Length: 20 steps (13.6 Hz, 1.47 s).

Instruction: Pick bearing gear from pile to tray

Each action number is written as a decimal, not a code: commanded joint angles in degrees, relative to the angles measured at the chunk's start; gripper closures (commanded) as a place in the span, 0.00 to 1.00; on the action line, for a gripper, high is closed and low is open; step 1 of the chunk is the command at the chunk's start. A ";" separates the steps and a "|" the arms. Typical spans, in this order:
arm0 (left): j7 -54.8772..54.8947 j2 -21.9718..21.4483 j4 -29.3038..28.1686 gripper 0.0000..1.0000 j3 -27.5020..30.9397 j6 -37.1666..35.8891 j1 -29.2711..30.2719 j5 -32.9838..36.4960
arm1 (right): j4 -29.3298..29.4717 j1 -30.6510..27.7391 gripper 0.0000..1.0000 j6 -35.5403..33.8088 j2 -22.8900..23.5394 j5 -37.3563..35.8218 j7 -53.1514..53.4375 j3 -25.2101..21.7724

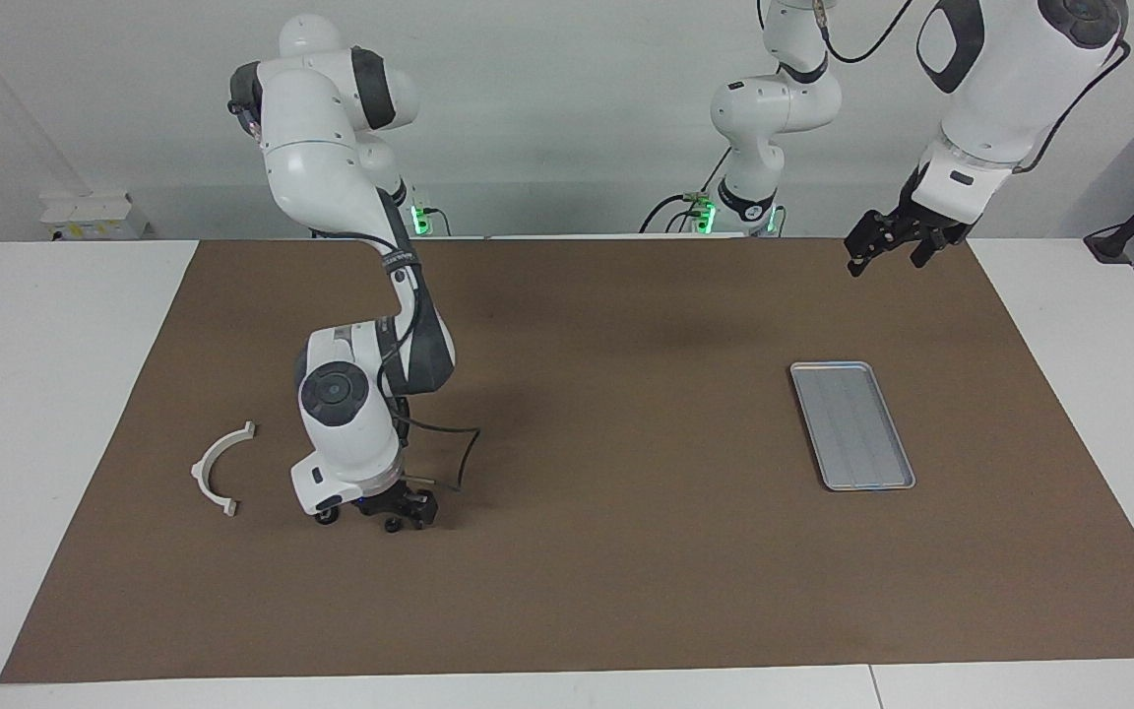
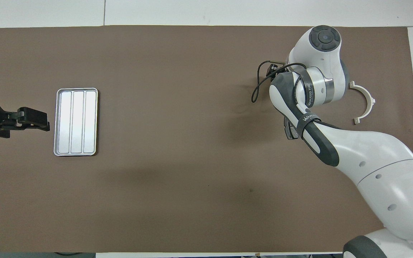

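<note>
My right gripper (image 1: 400, 514) is down at the brown mat among the pile, toward the right arm's end of the table; its own hand hides the fingers. In the overhead view the wrist covers it. The white half-ring bracket (image 1: 222, 469) (image 2: 363, 102) lies beside it on the mat. A dark grey part (image 2: 289, 129) shows partly under the right forearm. Two tiny black round shapes (image 1: 392, 527) sit at the hand; I cannot tell if they are loose pieces. The silver tray (image 1: 852, 425) (image 2: 76, 122) lies toward the left arm's end, showing only its bare floor. My left gripper (image 1: 887, 254) (image 2: 43, 123) waits open, raised near the tray.
The brown mat (image 1: 606, 571) covers most of the white table. A black cable (image 1: 469, 458) loops out from the right wrist and back to the hand. A small white box (image 1: 90, 215) stands at the table's edge near the right arm's base.
</note>
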 commanded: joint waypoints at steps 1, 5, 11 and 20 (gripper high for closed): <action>0.46 -0.83 -0.39 0.00 0.02 -0.78 0.18 -0.98 | -0.83 -0.54 0.21 1.41 -0.15 -0.10 1.02 0.42; 0.46 -0.83 -0.39 0.00 0.02 -0.69 0.18 -0.98 | -0.57 -0.63 0.32 1.41 -0.15 -0.19 1.02 0.42; 0.46 -0.83 -0.39 0.00 0.02 -0.69 0.18 -0.98 | -0.48 -0.89 0.52 4.75 0.46 0.07 1.02 0.42; 0.46 -0.83 -0.39 0.00 0.11 -0.69 0.18 -0.98 | -1.45 -1.07 1.00 5.02 0.29 0.60 1.28 0.42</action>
